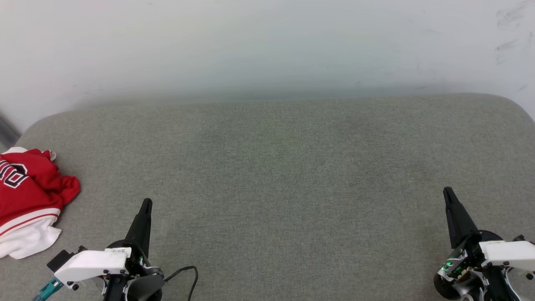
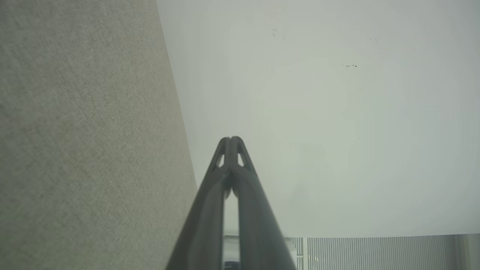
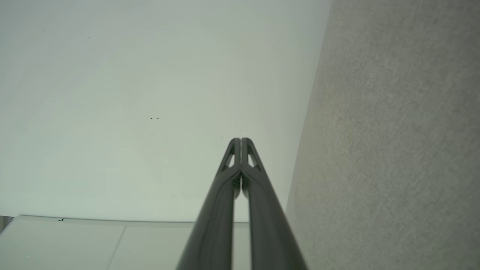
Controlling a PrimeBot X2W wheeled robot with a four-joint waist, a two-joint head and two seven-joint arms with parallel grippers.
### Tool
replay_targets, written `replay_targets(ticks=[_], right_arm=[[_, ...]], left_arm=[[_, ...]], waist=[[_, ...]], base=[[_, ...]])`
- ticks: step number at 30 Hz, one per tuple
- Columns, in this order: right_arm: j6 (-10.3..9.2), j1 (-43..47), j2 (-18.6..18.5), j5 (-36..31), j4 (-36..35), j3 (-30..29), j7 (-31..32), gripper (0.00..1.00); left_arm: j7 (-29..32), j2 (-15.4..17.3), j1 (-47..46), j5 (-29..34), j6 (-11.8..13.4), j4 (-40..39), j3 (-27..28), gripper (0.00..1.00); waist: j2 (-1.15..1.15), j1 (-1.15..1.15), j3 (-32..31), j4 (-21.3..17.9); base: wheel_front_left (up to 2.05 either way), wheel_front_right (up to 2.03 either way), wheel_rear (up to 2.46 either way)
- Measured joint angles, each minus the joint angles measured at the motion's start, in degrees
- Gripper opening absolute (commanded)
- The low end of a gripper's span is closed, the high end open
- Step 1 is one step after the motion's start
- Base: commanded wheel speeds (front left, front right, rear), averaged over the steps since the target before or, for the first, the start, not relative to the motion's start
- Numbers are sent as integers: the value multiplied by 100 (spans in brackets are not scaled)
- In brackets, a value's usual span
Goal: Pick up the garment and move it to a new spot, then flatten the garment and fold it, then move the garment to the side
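We are seeing the garment point(image 1: 25, 196) lying crumpled at nine o'clock, at the left edge of the grey fabric-covered desk point(image 1: 284, 175). Our left gripper point(image 1: 146, 205) is sitting at seven o'clock, near the garment but apart, jaws pressed together, holding nothing. Our right gripper point(image 1: 448, 193) is sitting at four o'clock, jaws likewise closed, empty.

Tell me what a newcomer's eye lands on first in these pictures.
The red jersey with white trim, bunched at the far left edge of the grey upholstered surface, stands out first. Next come the left tool and right tool, both shut and empty, at the head view's lower corners.
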Motion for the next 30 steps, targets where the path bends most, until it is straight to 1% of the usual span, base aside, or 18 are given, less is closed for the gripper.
replay_targets(ticks=[30], right_arm=[[0,0,0,0,0,0,-1,0]], left_arm=[[0,0,0,0,0,0,0,0]], waist=[[0,0,0,0]], base=[[0,0,0]])
